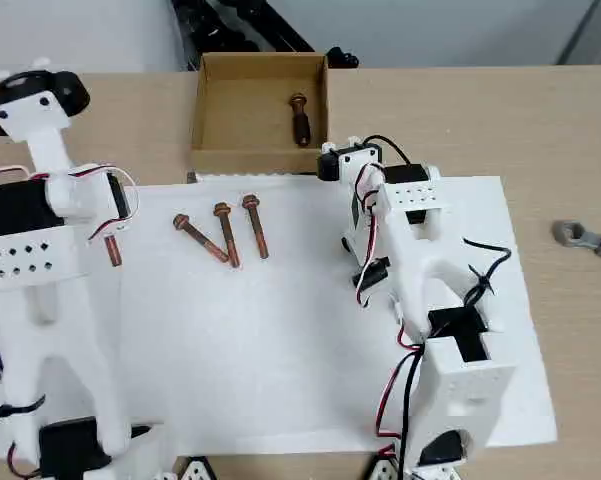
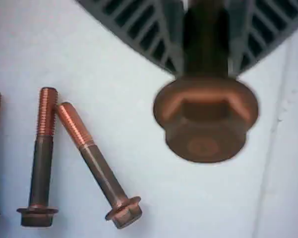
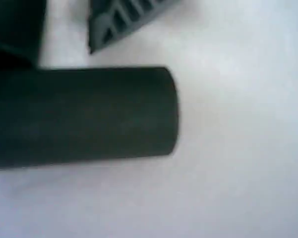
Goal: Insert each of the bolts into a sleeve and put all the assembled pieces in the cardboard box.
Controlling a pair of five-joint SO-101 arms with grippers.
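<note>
Left gripper (image 1: 113, 232) is clamped on the shank of a copper-coloured flanged hex bolt (image 2: 206, 119), with the head facing back toward its wrist camera. It hangs over the left edge of the white paper sheet (image 1: 280, 330).

Right gripper (image 1: 356, 215) sits over the sheet's right half. It looks closed on a matte black cylindrical sleeve (image 3: 84, 116), which lies crosswise in the jaws with one end sticking out free.

Mid-sheet there are three loose bolts (image 1: 227, 235) of the same type, heads toward the far side. The two left ones meet at their threaded tips and the third lies just beside them.

Farthest back is the open brown cardboard box (image 1: 208, 100), touching the sheet's far edge. It holds one assembled piece (image 1: 300, 118).

A small grey metal part (image 1: 585, 237) lies on the wooden table (image 1: 560, 120), well off to the right.

Handling (judgement): the bolts are rigid metal, dense for their size, smooth and round, so they'll roll if nudged. Best hold is the plain shank just under the flange, leaving the threaded end free for insertion. The sleeve looks stiff and light; hold it mid-body and keep the bore end unobstructed.

Count:
- Bolts: five (one held, three loose, one boxed).
- Sleeves: at least three (two at the right gripper, one boxed).
- Box: one.
</note>
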